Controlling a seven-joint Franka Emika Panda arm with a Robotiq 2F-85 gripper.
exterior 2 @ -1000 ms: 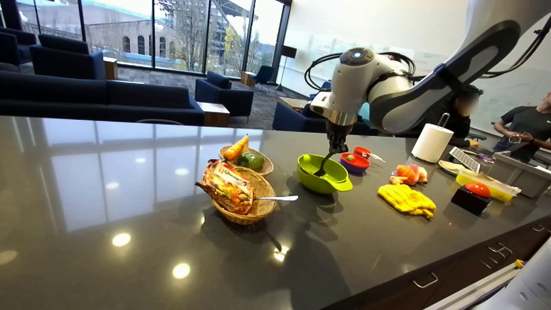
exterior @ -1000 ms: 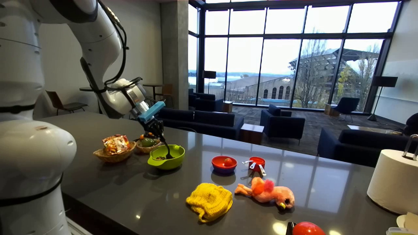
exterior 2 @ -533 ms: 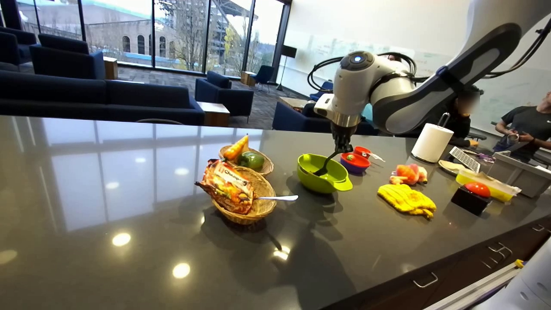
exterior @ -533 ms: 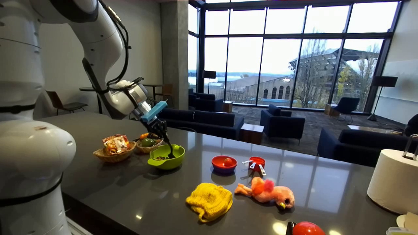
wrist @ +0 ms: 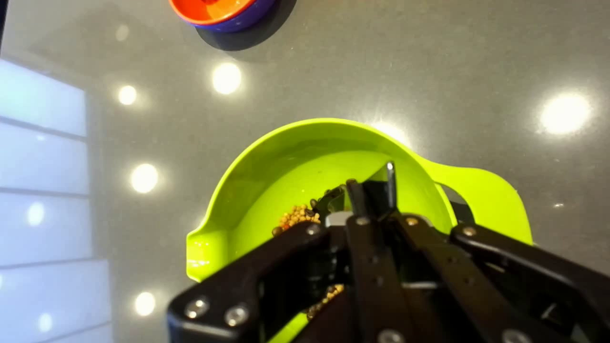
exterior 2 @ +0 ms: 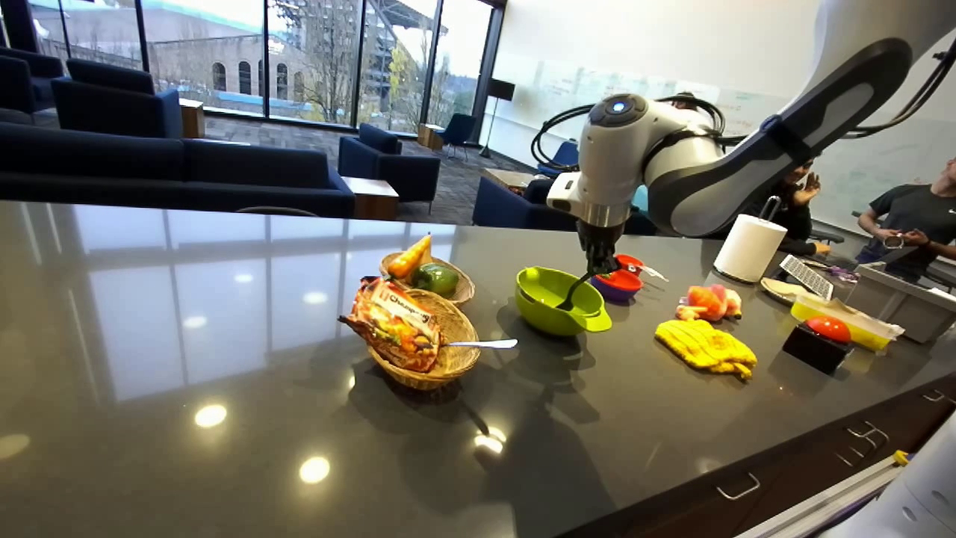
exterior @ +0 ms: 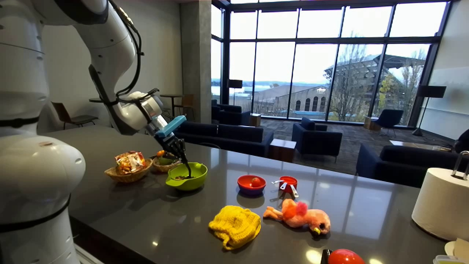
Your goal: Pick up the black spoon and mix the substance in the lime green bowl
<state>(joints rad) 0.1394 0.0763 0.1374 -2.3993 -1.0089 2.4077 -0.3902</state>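
Observation:
The lime green bowl (exterior: pixel 187 186) stands on the counter, also in an exterior view (exterior 2: pixel 549 317) and the wrist view (wrist: pixel 305 178). It holds small yellow and dark grains (wrist: pixel 296 216). My gripper (exterior: pixel 183 157) is above the bowl and shut on the handle of the black spoon (exterior: pixel 189 171). The spoon slants down into the bowl, its lower end at the grains; it also shows in an exterior view (exterior 2: pixel 576 289). In the wrist view the gripper (wrist: pixel 375 214) covers much of the bowl and most of the spoon.
A red and purple bowl (exterior 2: pixel 618 288) stands close beside the green bowl. Two baskets with a snack packet (exterior: pixel 130 162) and toy produce (exterior 2: pixel 435 278) stand on the opposite side. A yellow cloth (exterior: pixel 235 227), pink plush toy (exterior: pixel 307 218) and measuring cups (exterior: pixel 288 183) lie farther off.
The gripper has shifted slightly, carrying the spoon. The spoon's lower end has moved a short way inside the bowl, nearer the handle side. The bowl has stayed in place.

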